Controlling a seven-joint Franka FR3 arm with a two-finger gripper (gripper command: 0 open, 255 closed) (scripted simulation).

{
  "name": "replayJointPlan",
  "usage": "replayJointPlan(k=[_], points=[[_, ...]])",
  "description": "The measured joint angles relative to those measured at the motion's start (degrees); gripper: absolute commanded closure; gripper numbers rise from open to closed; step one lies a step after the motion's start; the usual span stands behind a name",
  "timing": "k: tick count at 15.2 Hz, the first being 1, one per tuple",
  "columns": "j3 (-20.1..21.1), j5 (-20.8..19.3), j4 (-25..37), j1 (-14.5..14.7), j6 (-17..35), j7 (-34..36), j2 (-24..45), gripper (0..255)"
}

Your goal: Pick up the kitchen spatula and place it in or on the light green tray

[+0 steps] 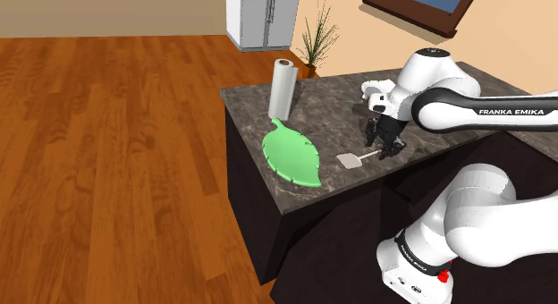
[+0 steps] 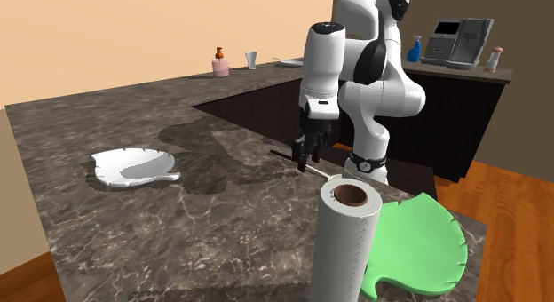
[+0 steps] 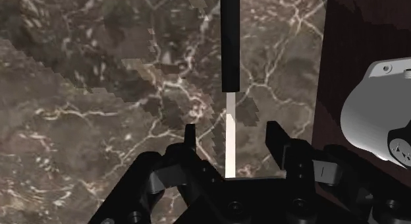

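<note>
The kitchen spatula (image 1: 350, 159) lies flat on the dark marble counter, its pale square blade pointing toward the light green leaf-shaped tray (image 1: 293, 153). In the wrist view its black handle (image 3: 230, 45) runs away from the hand. Its pale metal shaft (image 3: 228, 134) passes between the two fingers, which do not touch it. My gripper (image 1: 383, 148) hangs low over the shaft, open, fingers pointing down at the counter. From the second exterior view the gripper (image 2: 306, 158) stands just above the counter, and the green tray (image 2: 417, 242) sits at the near corner.
A white paper towel roll (image 1: 283, 89) stands upright at the tray's far end, close to the counter edge. A white leaf-shaped dish (image 2: 133, 165) lies on the counter farther off. Counter edge (image 1: 304, 199) drops to wooden floor just past the tray.
</note>
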Motion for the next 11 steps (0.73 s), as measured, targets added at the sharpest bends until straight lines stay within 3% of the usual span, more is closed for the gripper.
replayJointPlan(k=[11], points=[[0.7, 0.6, 0.5, 0.1, -1.3, -0.1, -0.8, 255]])
